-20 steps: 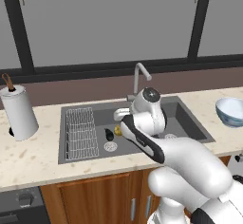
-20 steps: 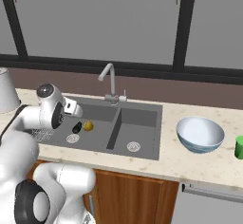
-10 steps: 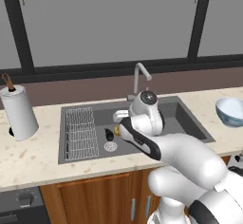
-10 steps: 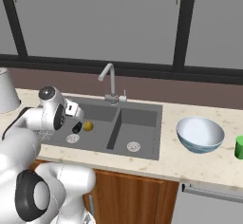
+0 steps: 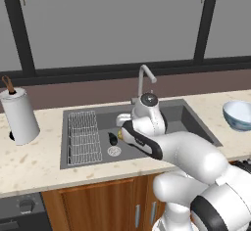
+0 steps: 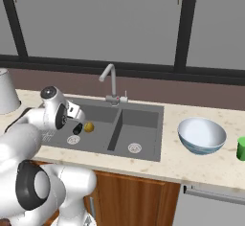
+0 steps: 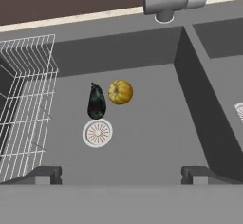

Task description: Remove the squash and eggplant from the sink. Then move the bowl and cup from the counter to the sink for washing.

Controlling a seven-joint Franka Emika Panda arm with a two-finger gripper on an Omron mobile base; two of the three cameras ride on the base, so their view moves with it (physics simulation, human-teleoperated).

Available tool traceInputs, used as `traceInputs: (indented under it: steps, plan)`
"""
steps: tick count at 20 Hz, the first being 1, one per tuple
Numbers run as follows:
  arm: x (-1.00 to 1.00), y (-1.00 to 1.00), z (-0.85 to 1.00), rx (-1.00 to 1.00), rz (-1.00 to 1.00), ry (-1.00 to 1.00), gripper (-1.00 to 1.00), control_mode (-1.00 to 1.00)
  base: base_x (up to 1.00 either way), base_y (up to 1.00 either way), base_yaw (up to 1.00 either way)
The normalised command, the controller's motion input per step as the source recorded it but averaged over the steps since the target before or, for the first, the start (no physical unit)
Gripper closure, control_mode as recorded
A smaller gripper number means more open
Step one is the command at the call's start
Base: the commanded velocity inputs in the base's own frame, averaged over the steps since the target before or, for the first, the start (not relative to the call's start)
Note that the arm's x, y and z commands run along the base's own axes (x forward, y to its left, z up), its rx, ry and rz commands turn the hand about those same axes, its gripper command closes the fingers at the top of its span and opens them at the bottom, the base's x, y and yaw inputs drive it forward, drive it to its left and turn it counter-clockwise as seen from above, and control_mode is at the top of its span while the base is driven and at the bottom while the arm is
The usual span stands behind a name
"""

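The round yellow-brown squash [image 7: 120, 92] and the near-black eggplant [image 7: 97, 102] lie side by side on the floor of the left basin of the dark grey sink [image 7: 156, 137], just behind its round drain [image 7: 98, 133]. My gripper [image 7: 121, 175] hangs open above them, with nothing between its fingertips [image 7: 45, 174]. From the right base view the squash [image 6: 89, 127] and eggplant [image 6: 77, 129] show just beside my hand. On the beige counter [image 6: 191, 168] to the right of the sink [image 6: 143, 120] stand the wide white bowl [image 6: 202, 135] and the small green cup [image 6: 241, 148]. The bowl [image 5: 238, 115] also sits at the far right.
A wire rack [image 7: 23, 104] fills the left end of the basin, close to the eggplant. The curved steel faucet [image 5: 144, 76] rises behind the divider. A paper towel roll [image 5: 19, 115] stands on the counter left of the sink. The window wall runs behind.
My hand has shifted slightly lower and to the left over the left basin. The jaws stayed open, and the squash and eggplant have not moved.
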Motion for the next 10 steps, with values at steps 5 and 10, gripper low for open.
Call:
traceInputs:
  steps: [5,10]
  plan:
    - [0.05,0.0,-0.08,0.03,-0.03,0.05,-1.0,-1.0,0.0,0.0,0.0]
    - [0.0,-0.01,-0.18,0.01,-0.04,0.0,-1.0,-1.0,0.0,0.0,0.0]
